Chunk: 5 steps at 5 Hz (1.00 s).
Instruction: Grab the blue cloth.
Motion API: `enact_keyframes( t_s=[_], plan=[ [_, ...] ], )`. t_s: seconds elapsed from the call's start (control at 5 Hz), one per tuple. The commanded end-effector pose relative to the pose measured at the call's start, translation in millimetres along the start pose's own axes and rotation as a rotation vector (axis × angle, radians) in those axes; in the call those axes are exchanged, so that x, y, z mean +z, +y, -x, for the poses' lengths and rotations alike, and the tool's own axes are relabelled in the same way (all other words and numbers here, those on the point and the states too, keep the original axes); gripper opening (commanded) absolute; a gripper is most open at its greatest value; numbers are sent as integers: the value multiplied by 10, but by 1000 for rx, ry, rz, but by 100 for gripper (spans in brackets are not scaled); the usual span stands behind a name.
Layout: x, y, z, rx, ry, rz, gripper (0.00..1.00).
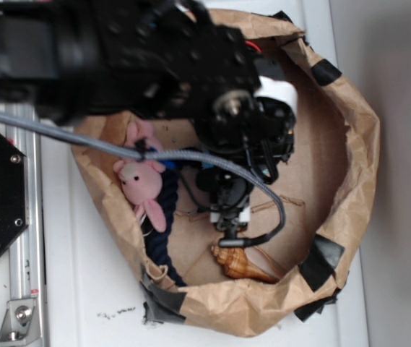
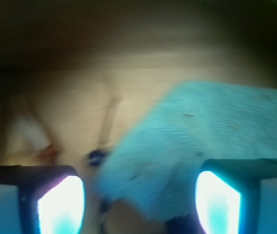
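- Brown paper bag (image 1: pixel 357 144), rolled down into a shallow open basin and patched with black tape (image 1: pixel 326 254), fills the centre and right of the exterior frame. The low wall presumably serves to keep the objects penned in while leaving them reachable from above.
- Robot arm (image 1: pixel 118 50) enters from the upper left and hangs over the middle of the bag, blocking much of the bag floor. A grey braided cable (image 1: pixel 191 155) runs across the frame from the left edge and loops down to a plug near lower centre.
- Blue cloth (image 2: pixel 196 141): in the wrist view it covers the centre and right of the frame, lying on the brown floor, one corner reaching down between the fingers. In the exterior view I cannot find it; it is most likely hidden under the arm.
- Dark navy rope (image 1: pixel 163 217) runs along the left inner wall of the bag. Not the target.
- Pink plush bunny (image 1: pixel 141 177) lies on the rope at centre left, partly crossed by the cable.
- Seashell (image 1: pixel 240 263) sits at lower centre, near the bag's front wall.
- Gripper (image 2: pixel 138 195): jaws spread wide, one finger at lower left and the other at lower right of the wrist frame, the right one over the cloth. Nothing is pinched yet. Judgement: straddling the cloth corner like this sets up a descend-and-close; wrist frame is motion-blurred, so contact with the fabric cannot be confirmed.
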<state>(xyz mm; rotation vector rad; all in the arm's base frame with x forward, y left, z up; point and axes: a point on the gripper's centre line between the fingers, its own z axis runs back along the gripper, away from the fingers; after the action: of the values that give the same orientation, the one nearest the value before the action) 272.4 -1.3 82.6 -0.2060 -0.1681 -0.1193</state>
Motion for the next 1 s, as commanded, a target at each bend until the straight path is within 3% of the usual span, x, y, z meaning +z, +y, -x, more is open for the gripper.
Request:
enact_keyframes(
  t_s=[0.0, 0.2, 0.4, 0.6, 0.8],
  plan=[
    [-38, 42, 8, -67, 22, -3, 100],
    [-223, -55, -27, -115, 62, -3, 100],
    [-467, -170, -6, -147, 103, -74, 100],
    [-563, -157, 15, -148, 124, -96, 100],
    [-552, 20, -45, -75, 119, -105, 0]
  ],
)
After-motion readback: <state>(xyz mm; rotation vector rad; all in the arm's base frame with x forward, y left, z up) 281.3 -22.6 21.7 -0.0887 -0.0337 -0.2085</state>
